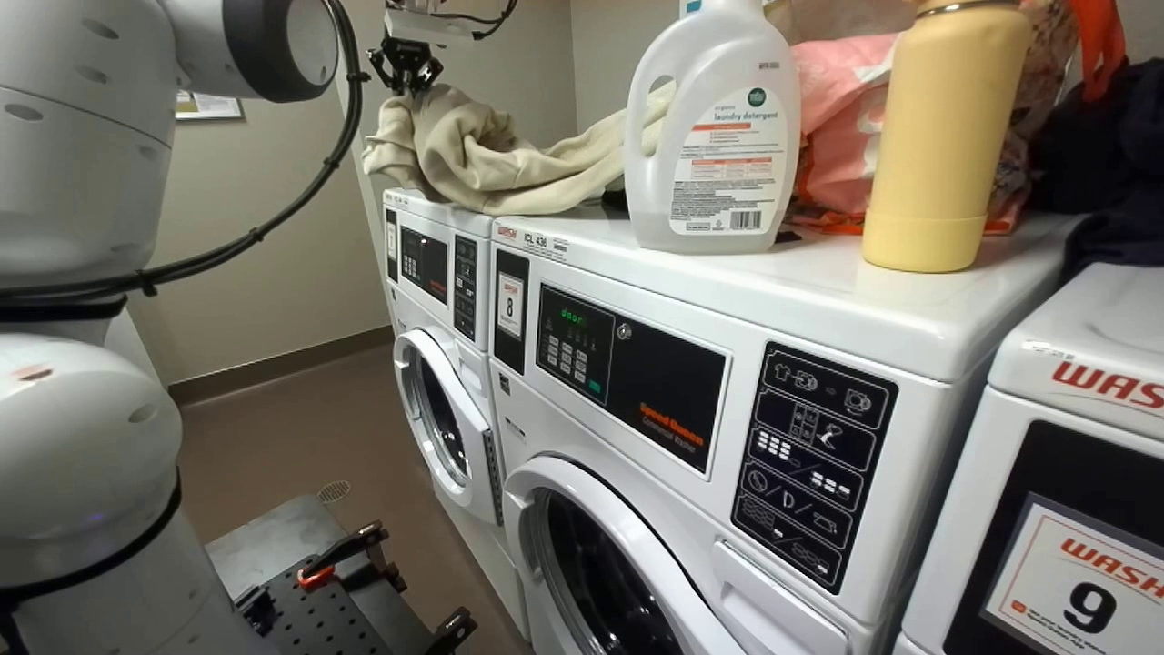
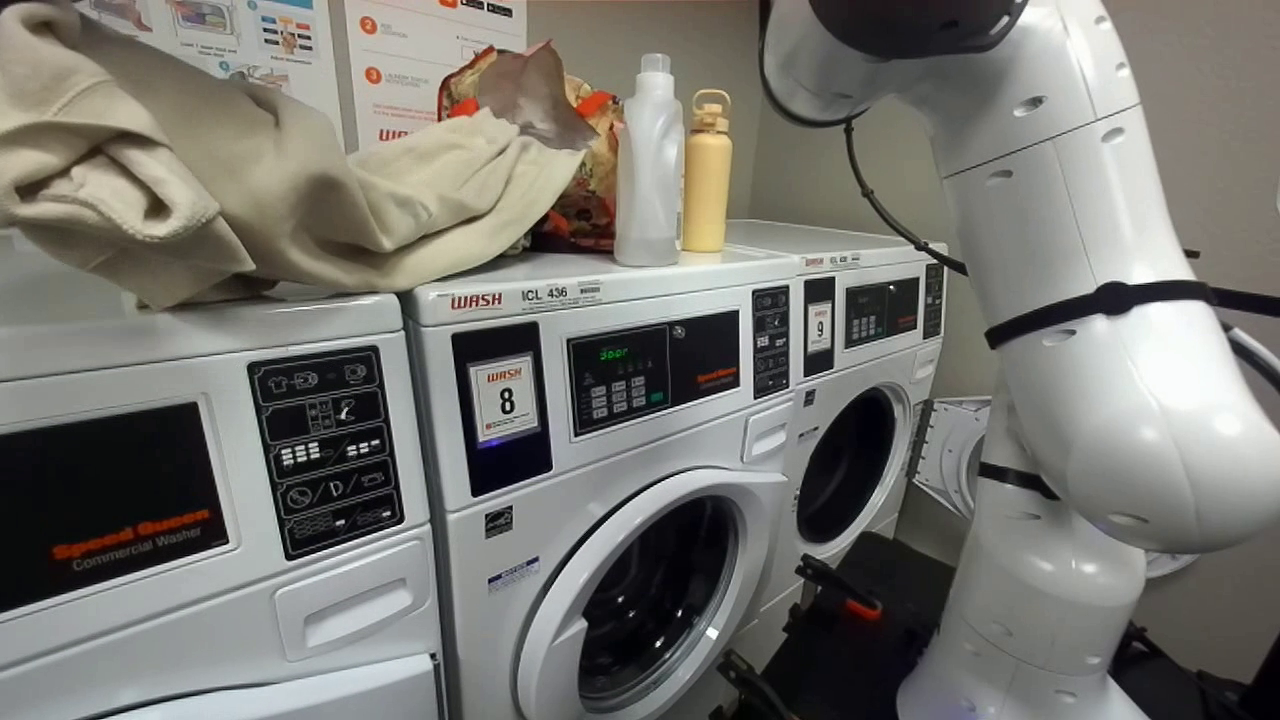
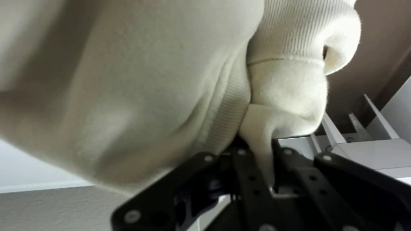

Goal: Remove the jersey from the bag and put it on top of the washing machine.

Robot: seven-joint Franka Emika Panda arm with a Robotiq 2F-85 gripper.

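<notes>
The black gripper [image 3: 260,149] nipped a fold of the cream jersey [image 2: 290,190], which lay slumped atop two washing machines [image 2: 480,610], its far end by the crumpled bag [image 2: 537,92], whether inside I couldn't tell

The jersey [image 1: 518,164] is plain cream, its knit band [image 3: 285,30] striped with fine parallel ribs in the wrist view. The gripper [image 3: 259,150] is black; the arm [image 2: 1060,230] is white, crossed by black bands [image 2: 1060,311]. White, too, are the washing machines [image 1: 637,259], their control panels [image 1: 664,364] black with green display letters [image 1: 573,316] and orange-red lettering [image 1: 671,414]; a white card [image 2: 505,395] carries a black 8. The detergent bottle [image 1: 714,136] is milky white, its white label [image 1: 727,168] marked with a green disc [image 1: 756,97] and orange strips. The water bottle [image 1: 946,136] is pale yellow, the bag [image 1: 841,127] pink and orange-red, the cloth [image 1: 1105,155] dark navy, the floor [image 1: 245,446] brown.
</notes>
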